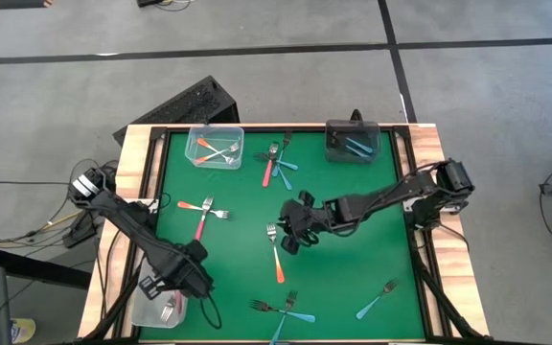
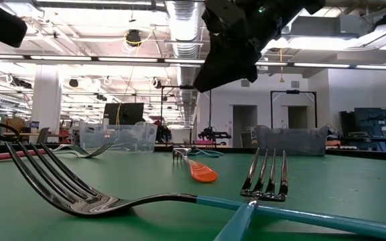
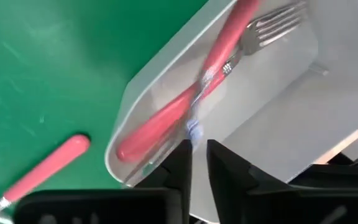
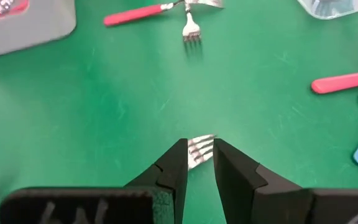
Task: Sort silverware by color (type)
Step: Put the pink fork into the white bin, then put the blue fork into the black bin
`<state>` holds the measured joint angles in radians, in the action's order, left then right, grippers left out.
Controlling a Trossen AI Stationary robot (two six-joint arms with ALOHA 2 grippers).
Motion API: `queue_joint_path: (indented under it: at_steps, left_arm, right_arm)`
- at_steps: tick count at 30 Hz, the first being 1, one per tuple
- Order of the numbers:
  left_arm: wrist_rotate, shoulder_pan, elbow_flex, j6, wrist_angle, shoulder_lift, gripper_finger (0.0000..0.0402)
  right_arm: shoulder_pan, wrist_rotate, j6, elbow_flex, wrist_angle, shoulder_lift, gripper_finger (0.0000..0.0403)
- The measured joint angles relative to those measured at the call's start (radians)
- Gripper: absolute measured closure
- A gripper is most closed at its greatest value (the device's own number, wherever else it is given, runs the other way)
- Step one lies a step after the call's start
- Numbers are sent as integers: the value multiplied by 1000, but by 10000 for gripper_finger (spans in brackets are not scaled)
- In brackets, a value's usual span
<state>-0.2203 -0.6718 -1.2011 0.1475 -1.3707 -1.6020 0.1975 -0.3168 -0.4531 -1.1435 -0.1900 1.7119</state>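
My right gripper [image 1: 293, 228] [image 4: 197, 149] hangs narrowly open above the table's middle. It is well clear of the mat in the low view [image 2: 230, 63], and the orange fork's tines [image 4: 199, 149] show between its fingers far below. That orange fork [image 1: 277, 254] [image 2: 203, 173] lies flat on the green mat. My left gripper [image 1: 172, 299] [image 3: 197, 149] is narrowly open over the clear bin [image 1: 151, 311] at the near-left corner. A red fork [image 3: 191, 99] lies slantwise inside that bin. A second red handle [image 3: 42, 171] rests on the mat beside the bin.
A clear bin [image 1: 215, 146] with orange forks and a dark bin [image 1: 353, 141] with blue forks stand at the far edge. Loose on the mat are a crossed red and orange pair [image 1: 200, 216], a red and blue cluster [image 1: 276, 163], and blue forks [image 1: 281, 309] [image 1: 377, 299] near the front edge.
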Motion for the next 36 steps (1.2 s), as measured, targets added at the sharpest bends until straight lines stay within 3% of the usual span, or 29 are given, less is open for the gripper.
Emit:
queue_joint_path:
  at_steps: [4,8,13,19,24,30,36]
  left_arm:
    - [26,-2,0,-52,-33,0,319]
    - [115,4,-26,-113,-170,0,277]
    - [255,41,-68,-255,-65,92,263]
    - [512,50,-48,-291,207,282,262]
    - [710,66,71,-342,490,420,262]
    - [804,120,330,-317,1061,501,262]
    - [726,220,517,-356,1550,502,262]
  right_arm:
    - [10,0,30,0,-30,0,300]
    - [-3,-32,29,0,-72,0,300]
    - [-34,-42,-8,0,-138,-18,300]
    - [-61,-42,-49,-1,-291,-65,300]
    - [49,-2,-160,2,-558,-97,300]
    - [210,21,-348,1,-801,-130,300]
    - [350,111,-616,1,-878,-159,300]
